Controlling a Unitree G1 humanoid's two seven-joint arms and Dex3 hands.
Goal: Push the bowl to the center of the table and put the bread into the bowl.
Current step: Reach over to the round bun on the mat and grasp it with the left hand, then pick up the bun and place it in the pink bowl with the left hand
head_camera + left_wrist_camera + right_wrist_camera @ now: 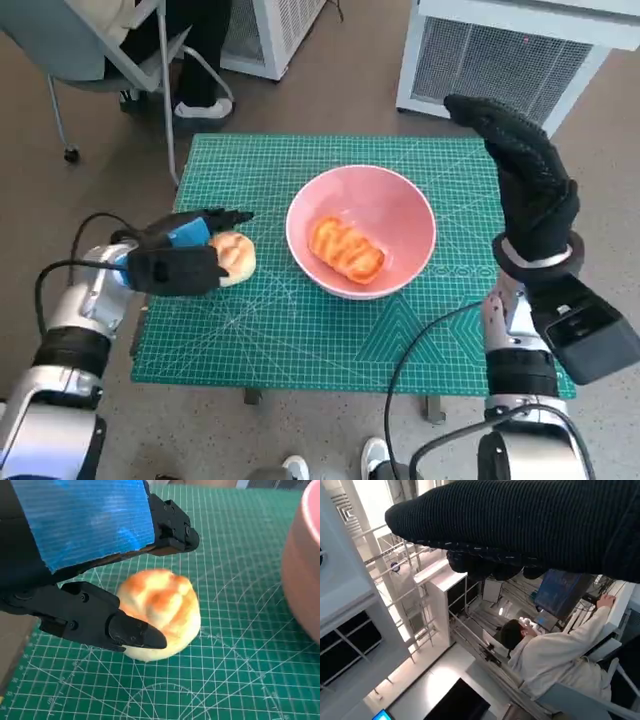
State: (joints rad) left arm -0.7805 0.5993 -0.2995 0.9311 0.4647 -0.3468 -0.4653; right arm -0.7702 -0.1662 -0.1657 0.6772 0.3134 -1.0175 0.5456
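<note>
While the left hand (185,262) sits low near the left edge of the green cutting mat (300,340), its black fingers (135,632) are cupped round a pale round bread roll (234,256), one above and one below, touching it as far as I can tell. Next along, the pink bowl (400,215) is pretty much at the mat's center with an orange glazed bread (346,250) already lying in it. Over by the right edge, the gloved right hand (525,170) is raised well off the mat, fingers curved forward and held together, holding nothing.
</note>
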